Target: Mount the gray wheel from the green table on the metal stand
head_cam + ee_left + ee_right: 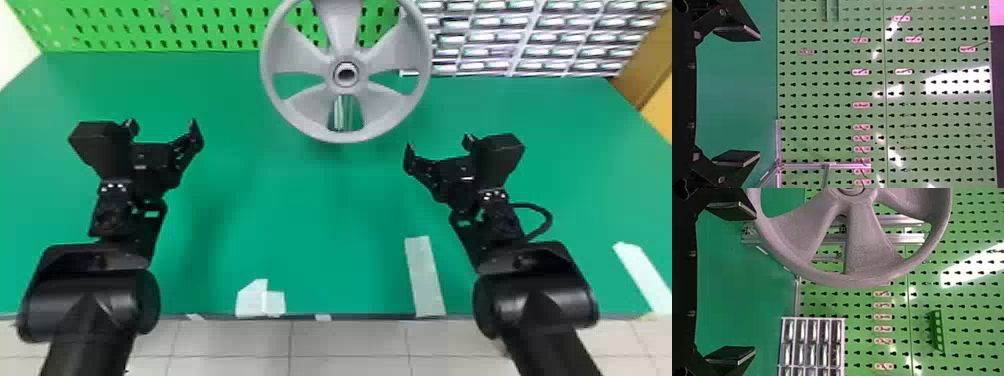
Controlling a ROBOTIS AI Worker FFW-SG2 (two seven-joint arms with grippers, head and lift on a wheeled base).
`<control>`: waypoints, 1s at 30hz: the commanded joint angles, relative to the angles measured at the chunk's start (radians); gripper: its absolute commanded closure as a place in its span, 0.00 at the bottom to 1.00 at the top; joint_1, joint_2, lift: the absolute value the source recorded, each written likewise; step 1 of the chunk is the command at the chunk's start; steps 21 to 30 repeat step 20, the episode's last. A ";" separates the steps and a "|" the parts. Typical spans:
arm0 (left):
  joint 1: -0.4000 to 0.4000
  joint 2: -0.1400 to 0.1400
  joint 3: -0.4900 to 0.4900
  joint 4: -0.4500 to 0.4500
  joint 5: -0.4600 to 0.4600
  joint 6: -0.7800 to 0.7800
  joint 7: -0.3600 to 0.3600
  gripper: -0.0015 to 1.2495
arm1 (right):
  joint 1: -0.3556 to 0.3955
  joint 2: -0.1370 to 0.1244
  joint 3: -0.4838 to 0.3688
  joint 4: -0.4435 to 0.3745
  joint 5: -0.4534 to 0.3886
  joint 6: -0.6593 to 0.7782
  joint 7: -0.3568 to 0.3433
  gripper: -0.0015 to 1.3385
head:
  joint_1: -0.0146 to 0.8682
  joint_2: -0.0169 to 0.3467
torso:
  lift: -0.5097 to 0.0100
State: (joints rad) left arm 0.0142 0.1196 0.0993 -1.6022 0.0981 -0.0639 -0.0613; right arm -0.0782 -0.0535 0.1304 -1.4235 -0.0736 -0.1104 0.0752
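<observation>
Jaws spread wide with nothing between them: that is how both the left gripper and the right gripper are, each above the green tabletop. The gray wheel is upright at the far side, beyond both grippers, its open hub facing the robot. Bars of the metal stand show behind its spokes; whether the wheel is fully seated on it, I can't tell. Farther back are the green pegboard and a rack of small compartments. Pale tape lies near the front edge.
</observation>
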 commanded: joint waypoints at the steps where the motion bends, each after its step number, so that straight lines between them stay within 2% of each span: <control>1: 0.000 0.000 0.000 0.001 0.000 -0.001 0.000 0.18 | 0.000 0.001 -0.002 0.000 0.000 0.000 0.000 0.08 | 1.00 0.19 | 0.79; 30: -0.002 0.000 0.003 0.013 0.006 -0.019 0.000 0.18 | -0.005 0.003 -0.002 0.000 0.006 0.000 0.000 0.08 | 1.00 0.19 | 0.79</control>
